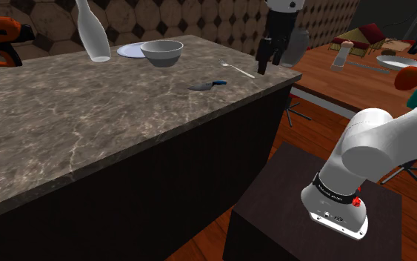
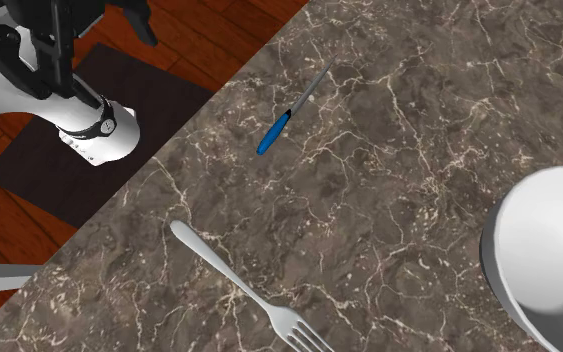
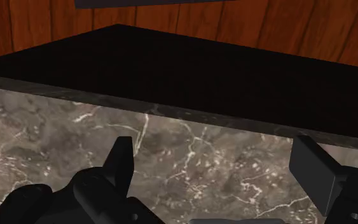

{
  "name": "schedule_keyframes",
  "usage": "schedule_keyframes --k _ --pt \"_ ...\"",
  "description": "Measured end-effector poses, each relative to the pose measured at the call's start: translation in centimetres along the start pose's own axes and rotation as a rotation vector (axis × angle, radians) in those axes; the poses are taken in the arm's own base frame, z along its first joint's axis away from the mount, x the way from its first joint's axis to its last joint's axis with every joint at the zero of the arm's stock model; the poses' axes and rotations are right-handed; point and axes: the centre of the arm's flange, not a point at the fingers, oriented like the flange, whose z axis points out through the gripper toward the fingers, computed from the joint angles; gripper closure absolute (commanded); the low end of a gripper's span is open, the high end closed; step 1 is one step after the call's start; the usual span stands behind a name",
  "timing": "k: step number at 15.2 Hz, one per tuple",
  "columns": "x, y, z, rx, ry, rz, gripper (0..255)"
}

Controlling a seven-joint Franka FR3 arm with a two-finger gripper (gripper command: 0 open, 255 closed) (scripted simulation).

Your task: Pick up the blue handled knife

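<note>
The jaws stand wide apart with nothing between them. In the wrist view the two black fingers (image 3: 121, 164) rise from the bottom edge, which cuts off their bases, above the veined marble table (image 3: 44, 133) just inside its rim. The table's side beyond the rim is too dark to read. In the shoulder view the jaws hang black against a dim wall, so their outline is hard to trace. In the second exterior view the white arm (image 2: 29, 80) is cut off by the upper left corner. The bowl (image 2: 549, 260) runs off the second exterior view's right edge, and the tines of the fork (image 2: 239, 290) run off the bottom. The knife (image 2: 291, 112) lies flat on the table, apart from the jaws and untouched. It is slim, with a bright blue handle and a narrow grey blade. In the shoulder view the knife (image 1: 212, 84) shows the handle as a small blue spot, while the blade blends into the stone. The fork (image 1: 238, 70) lies nearer the jaws than the knife does.
</note>
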Motion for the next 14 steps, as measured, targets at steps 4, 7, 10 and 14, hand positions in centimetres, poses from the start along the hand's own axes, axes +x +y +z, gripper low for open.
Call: schedule_keyframes --k 4,7,10,14 --pt "2.9 0.1 0.8 -0.005 -0.015 -0.172 0" --pt "6.7 -0.5 1.6 -0.013 -0.036 -0.421 0" --pt "10.5 -2.3 2.4 -0.021 -0.058 -0.681 0" --pt "14.6 -6.0 4.0 -0.032 -0.088 -1.029 0"
